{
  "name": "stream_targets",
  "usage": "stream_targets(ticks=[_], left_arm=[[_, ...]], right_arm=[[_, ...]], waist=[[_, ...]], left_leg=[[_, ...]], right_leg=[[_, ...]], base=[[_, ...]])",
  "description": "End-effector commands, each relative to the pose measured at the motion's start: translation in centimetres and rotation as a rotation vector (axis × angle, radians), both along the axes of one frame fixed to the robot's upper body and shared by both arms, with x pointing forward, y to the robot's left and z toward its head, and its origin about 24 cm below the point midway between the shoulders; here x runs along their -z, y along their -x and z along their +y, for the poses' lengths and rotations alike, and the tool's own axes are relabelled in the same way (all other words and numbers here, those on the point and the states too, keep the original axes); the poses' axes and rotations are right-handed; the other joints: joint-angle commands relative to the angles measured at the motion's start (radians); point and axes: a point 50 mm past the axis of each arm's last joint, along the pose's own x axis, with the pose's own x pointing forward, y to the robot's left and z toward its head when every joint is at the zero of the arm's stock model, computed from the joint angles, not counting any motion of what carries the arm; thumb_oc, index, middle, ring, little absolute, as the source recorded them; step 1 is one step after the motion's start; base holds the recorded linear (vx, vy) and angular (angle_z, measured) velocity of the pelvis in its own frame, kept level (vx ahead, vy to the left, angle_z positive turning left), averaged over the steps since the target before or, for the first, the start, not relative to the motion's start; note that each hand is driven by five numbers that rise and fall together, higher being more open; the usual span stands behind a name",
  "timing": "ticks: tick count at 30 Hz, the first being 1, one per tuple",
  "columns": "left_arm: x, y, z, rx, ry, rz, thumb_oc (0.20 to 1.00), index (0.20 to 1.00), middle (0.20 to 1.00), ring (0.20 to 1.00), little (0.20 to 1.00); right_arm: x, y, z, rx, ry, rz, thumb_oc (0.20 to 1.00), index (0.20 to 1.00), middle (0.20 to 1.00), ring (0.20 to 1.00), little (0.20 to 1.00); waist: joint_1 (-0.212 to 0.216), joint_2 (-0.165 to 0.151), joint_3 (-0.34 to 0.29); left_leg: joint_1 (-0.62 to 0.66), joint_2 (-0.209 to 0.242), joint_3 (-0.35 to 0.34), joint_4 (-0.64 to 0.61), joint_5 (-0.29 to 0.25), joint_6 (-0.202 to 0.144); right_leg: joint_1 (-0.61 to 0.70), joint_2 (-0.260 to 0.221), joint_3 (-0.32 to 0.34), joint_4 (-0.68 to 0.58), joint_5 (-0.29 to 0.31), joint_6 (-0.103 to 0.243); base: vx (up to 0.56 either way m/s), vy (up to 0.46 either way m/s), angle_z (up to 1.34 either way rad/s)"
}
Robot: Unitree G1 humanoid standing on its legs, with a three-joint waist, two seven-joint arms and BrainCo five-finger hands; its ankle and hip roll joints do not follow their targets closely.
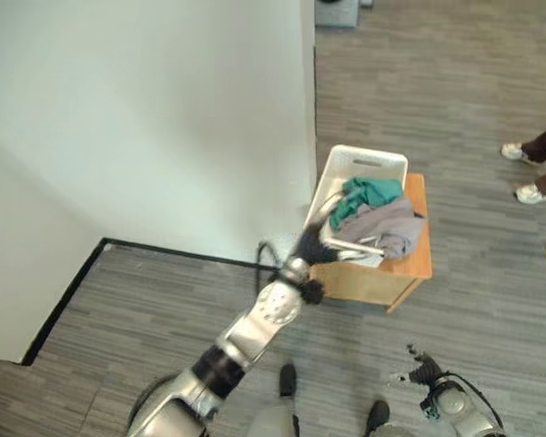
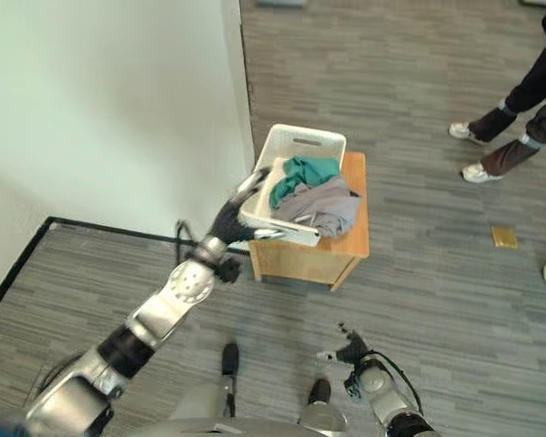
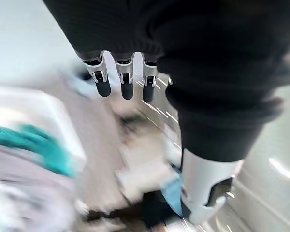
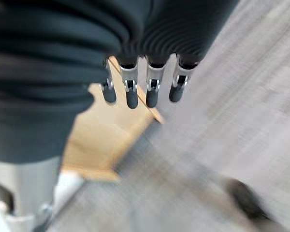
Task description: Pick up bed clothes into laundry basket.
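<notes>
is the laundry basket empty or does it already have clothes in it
Not empty. The white laundry basket on the wooden stand holds a teal garment and a grey one, the grey spilling over its rim.

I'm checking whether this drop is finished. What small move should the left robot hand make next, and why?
Probably draw the left robot hand back from the white laundry basket: its fingers are straight and empty, and the green and grey clothes already lie inside.
</notes>
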Motion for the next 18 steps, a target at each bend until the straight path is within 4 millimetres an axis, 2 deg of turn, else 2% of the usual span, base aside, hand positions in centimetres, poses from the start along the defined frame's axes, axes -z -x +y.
stream_targets(ticks=[1, 4, 5, 6, 7, 9, 10, 11, 13, 14, 15, 16, 17, 18], left_arm=[[-0.6, -1.3, -0.2, 0.033, 0.040, -0.002, 1.000, 1.000, 1.000, 1.000, 1.000], [3.6, 0.1, 1.6, -0.030, 0.020, 0.168, 1.000, 1.000, 1.000, 1.000, 1.000], [5.7, 1.2, 2.5, -0.061, 0.006, 0.249, 1.000, 1.000, 1.000, 1.000, 1.000], [5.7, 1.2, 2.5, -0.062, 0.006, 0.250, 1.000, 1.000, 1.000, 1.000, 1.000], [7.6, 2.3, 3.3, -0.097, 0.005, 0.328, 1.000, 1.000, 1.000, 1.000, 1.000], [8.2, 2.9, 3.3, -0.106, 0.011, 0.359, 1.000, 1.000, 1.000, 1.000, 1.000], [8.5, 3.1, 3.4, -0.117, 0.028, 0.376, 1.000, 1.000, 1.000, 1.000, 1.000], [8.5, 3.0, 3.2, -0.117, 0.047, 0.379, 1.000, 1.000, 1.000, 1.000, 1.000], [8.3, 2.8, 2.8, -0.119, 0.072, 0.371, 1.000, 1.000, 1.000, 1.000, 1.000], [8.1, 2.7, 2.9, -0.123, 0.080, 0.366, 1.000, 1.000, 1.000, 1.000, 1.000], [8.0, 2.9, 2.8, -0.127, 0.114, 0.366, 1.000, 1.000, 1.000, 1.000, 1.000], [8.0, 3.0, 2.8, -0.128, 0.115, 0.367, 1.000, 1.000, 1.000, 1.000, 1.000], [8.2, 3.1, 2.1, -0.102, 0.122, 0.388, 1.000, 1.000, 1.000, 1.000, 1.000], [8.2, 3.1, 2.1, -0.103, 0.123, 0.388, 1.000, 1.000, 1.000, 1.000, 1.000]], right_arm=[[-2.8, -2.7, -1.9, 0.100, 0.001, -0.177, 1.000, 1.000, 1.000, 1.000, 1.000], [-4.9, -3.9, -3.5, 0.130, 0.047, -0.274, 1.000, 1.000, 1.000, 1.000, 1.000], [-5.9, -4.3, -3.9, 0.132, 0.060, -0.321, 1.000, 1.000, 1.000, 1.000, 1.000], [-5.8, -4.2, -4.0, 0.132, 0.060, -0.319, 1.000, 1.000, 1.000, 1.000, 1.000], [-6.5, -4.6, -3.5, 0.116, 0.058, -0.362, 1.000, 1.000, 1.000, 1.000, 1.000], [-6.7, -4.8, -3.2, 0.105, 0.062, -0.374, 1.000, 1.000, 1.000, 1.000, 1.000], [-7.2, -5.4, -2.6, 0.087, 0.061, -0.401, 1.000, 1.000, 1.000, 1.000, 1.000], [-7.6, -5.8, -2.2, 0.074, 0.060, -0.425, 1.000, 1.000, 1.000, 1.000, 1.000], [-8.6, -6.5, -1.2, 0.027, 0.053, -0.476, 1.000, 1.000, 1.000, 1.000, 1.000], [-9.1, -6.8, -0.8, 0.011, 0.049, -0.504, 1.000, 1.000, 1.000, 1.000, 1.000], [-9.1, -7.0, -0.1, -0.008, 0.046, -0.509, 1.000, 1.000, 1.000, 1.000, 1.000], [-9.1, -7.0, -0.1, -0.010, 0.047, -0.508, 1.000, 1.000, 1.000, 1.000, 1.000], [-9.4, -7.6, 0.4, -0.035, 0.084, -0.517, 1.000, 1.000, 1.000, 1.000, 1.000], [-9.4, -7.6, 0.4, -0.035, 0.085, -0.517, 1.000, 1.000, 1.000, 1.000, 1.000]], waist=[[0.037, -0.013, 0.013], [0.045, -0.009, 0.001], [0.042, 0.002, -0.003], [0.043, 0.002, -0.004], [0.032, 0.014, 0.000], [0.029, 0.021, 0.003], [0.030, 0.026, 0.022], [0.027, 0.023, 0.041], [0.015, 0.000, 0.081], [0.011, -0.007, 0.091], [-0.009, -0.012, 0.085], [-0.006, -0.011, 0.085], [-0.037, -0.001, 0.072], [-0.035, 0.000, 0.074]], left_leg=[[0.037, -0.012, 0.004, 0.015, -0.101, -0.017], [0.047, -0.008, 0.002, 0.018, -0.098, -0.018], [0.053, -0.003, 0.008, 0.019, -0.099, -0.018], [0.053, -0.002, 0.010, 0.019, -0.099, -0.018], [0.061, 0.004, 0.024, 0.022, -0.102, -0.014], [0.066, 0.006, 0.031, 0.026, -0.105, -0.011], [0.061, 0.002, 0.018, 0.051, -0.106, -0.009], [0.036, -0.012, -0.009, 0.102, -0.129, -0.007], [0.006, -0.082, -0.067, 0.259, -0.246, -0.005], [-0.008, -0.120, -0.085, 0.340, -0.266, 0.002], [0.013, -0.128, -0.070, 0.327, -0.323, 0.028], [0.020, -0.125, -0.065, 0.322, -0.324, 0.029], [0.087, -0.105, -0.017, 0.233, -0.331, 0.059], [0.096, -0.104, -0.014, 0.222, -0.327, 0.059]], right_leg=[[-0.015, -0.006, 0.025, 0.015, -0.093, -0.006], [-0.006, 0.003, 0.028, 0.015, -0.097, -0.015], [-0.010, 0.006, 0.045, 0.015, -0.099, -0.016], [-0.010, 0.007, 0.046, 0.015, -0.099, -0.016], [-0.021, 0.014, 0.076, 0.015, -0.103, -0.018], [-0.028, 0.017, 0.097, 0.015, -0.101, -0.019], [-0.040, 0.018, 0.121, 0.015, -0.093, -0.023], [-0.057, 0.014, 0.141, 0.015, -0.083, -0.028], [-0.097, -0.007, 0.173, 0.024, -0.060, -0.038], [-0.124, -0.009, 0.187, 0.027, -0.043, -0.039], [-0.141, 0.005, 0.212, 0.024, -0.037, -0.037], [-0.139, 0.007, 0.217, 0.024, -0.038, -0.037], [-0.162, 0.027, 0.225, 0.040, -0.029, -0.035], [-0.160, 0.028, 0.228, 0.042, -0.030, -0.035]], base=[[0.01, -0.037, 0.23], [-0.02, -0.047, 0.13], [-0.04, -0.023, 0.01], [-0.06, 0.015, -0.09], [-0.04, 0.018, -0.20], [-0.10, 0.038, -0.34], [-0.22, 0.044, -0.35], [-0.31, 0.011, -0.32], [-0.36, -0.048, -0.47], [-0.34, -0.064, -0.91], [-0.23, -0.035, -1.11], [-0.09, 0.020, -0.97], [0.00, 0.042, -0.62], [-0.05, 0.066, -0.25]])
